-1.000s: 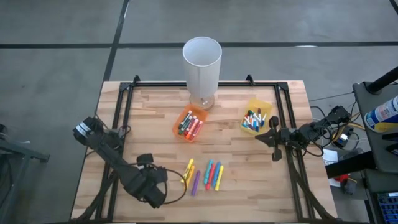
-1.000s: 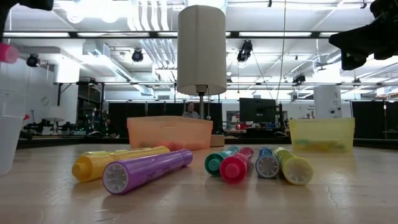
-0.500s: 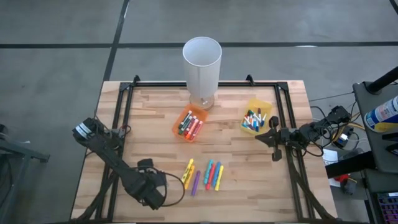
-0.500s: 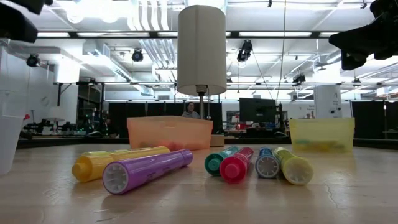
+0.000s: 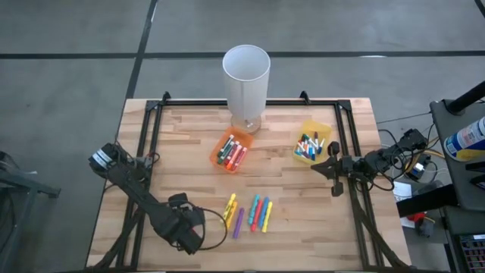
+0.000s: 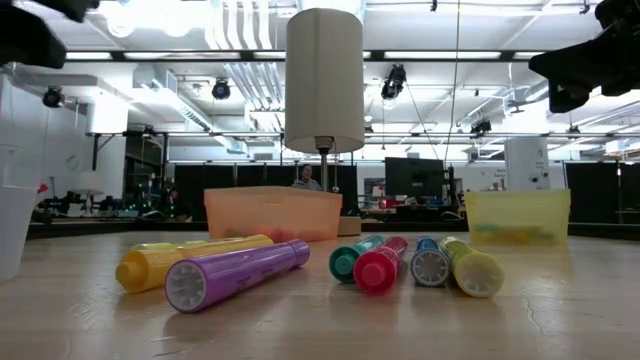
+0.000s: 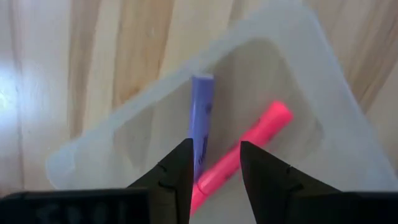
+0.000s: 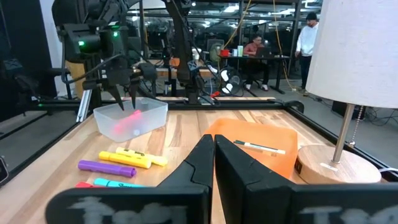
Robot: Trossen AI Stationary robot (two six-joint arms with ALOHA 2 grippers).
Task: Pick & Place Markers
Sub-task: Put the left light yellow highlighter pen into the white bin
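**Pink marker dropped into the clear bin**

Wooden counter [image 5: 303,220] is seen from above. Since a second ago, the left claw [image 7: 216,163] has been spread above the clear bin [image 7: 323,134]; a pink marker [image 7: 252,155] now lies released inside, just below the fingers, crossing a purple marker [image 7: 200,118]. One placement seems finished. Loose markers [image 5: 250,214] remain beside the bin. The right claw [image 8: 213,155] is pressed together, parked near the yellow bin [image 5: 312,144].
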